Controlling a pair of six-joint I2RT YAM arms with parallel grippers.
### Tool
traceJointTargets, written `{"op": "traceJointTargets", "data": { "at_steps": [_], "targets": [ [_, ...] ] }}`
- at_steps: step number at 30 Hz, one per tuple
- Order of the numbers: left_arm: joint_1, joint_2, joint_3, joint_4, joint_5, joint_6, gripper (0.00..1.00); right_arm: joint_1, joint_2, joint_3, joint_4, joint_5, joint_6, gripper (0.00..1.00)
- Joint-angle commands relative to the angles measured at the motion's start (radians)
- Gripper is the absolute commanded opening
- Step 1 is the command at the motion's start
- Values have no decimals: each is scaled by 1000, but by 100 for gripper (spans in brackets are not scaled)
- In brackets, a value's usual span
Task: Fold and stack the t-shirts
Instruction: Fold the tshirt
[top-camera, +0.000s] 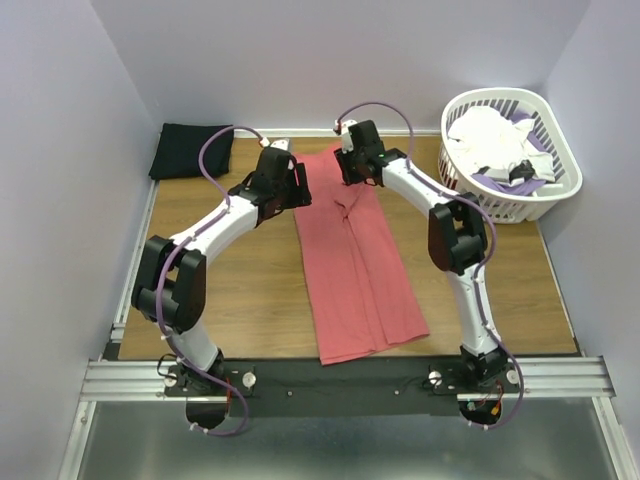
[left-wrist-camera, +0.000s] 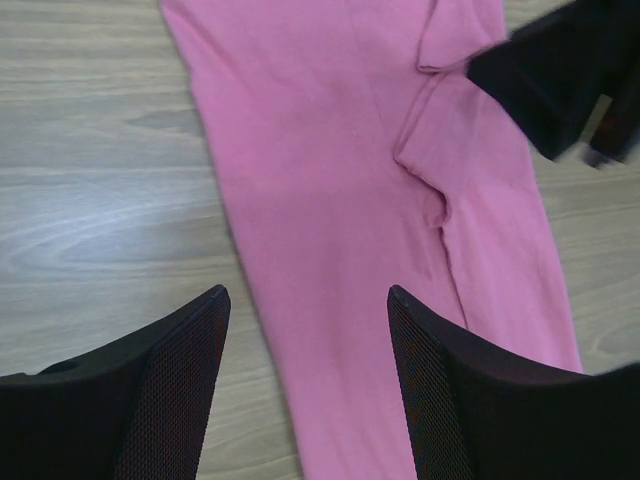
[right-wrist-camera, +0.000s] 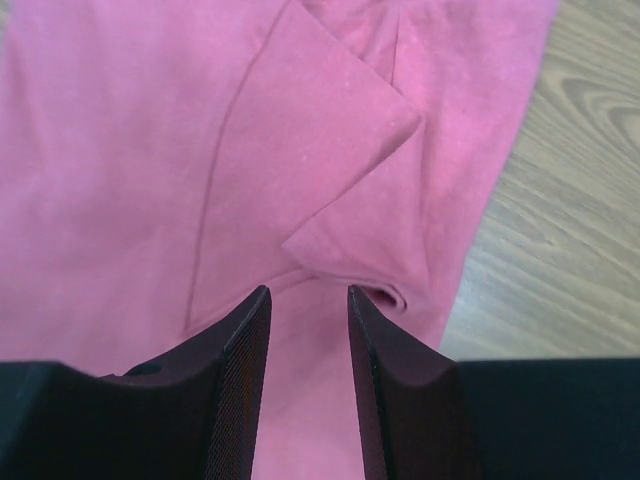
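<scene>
The black t-shirt (top-camera: 190, 150) lies as a compact dark bundle at the upper left of the top view, on the far corner of the surface (top-camera: 250, 290), well apart from both arms. Right of it, the left gripper (top-camera: 297, 192) hovers at the left edge of the coral-red t-shirt (top-camera: 355, 270). In its wrist view the left gripper (left-wrist-camera: 305, 300) stands wide apart and holds nothing, with the cloth edge directly below. The coral-red t-shirt lies at frame centre as a long, narrow strip, running from the upper middle down to the lower middle of the top view. A tucked sleeve flap (right-wrist-camera: 330, 150) and a small ridge of slack cloth sit near its upper end. The right gripper (top-camera: 352, 165) hangs over that upper end. In its wrist view the right gripper (right-wrist-camera: 308, 295) is set to a narrow gap, and no cloth is visibly pinched between the jaws. The white basket (top-camera: 510, 155) stands at the upper right with loose laundry inside. The step in hand appears to be completing the coral-red fold. To do it well, flatten the sleeve flap first, then seat both grippers on the upper corners, one at each edge. Pinch all layers together, lift evenly, and carry the end toward the lower hem without dragging the strip askew.
</scene>
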Motion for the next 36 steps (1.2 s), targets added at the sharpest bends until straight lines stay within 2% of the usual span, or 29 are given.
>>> {"op": "traceJointTargets", "data": {
  "at_steps": [1, 8, 19, 28, 36],
  "targets": [
    [-9, 45, 24, 64, 71, -35, 72, 4, 95, 101, -10, 46, -86, 43],
    [-14, 126, 83, 61, 100, -44, 72, 4, 196, 178, -4, 29, -135, 43],
    [-29, 192, 149, 44, 115, -62, 72, 4, 194, 151, -4, -64, -158, 43],
    [-40, 215, 155, 46, 128, -72, 72, 4, 213, 148, -4, -48, -187, 43],
    [-42, 229, 172, 44, 132, -70, 72, 4, 235, 168, -4, -20, -198, 23]
  ]
}}
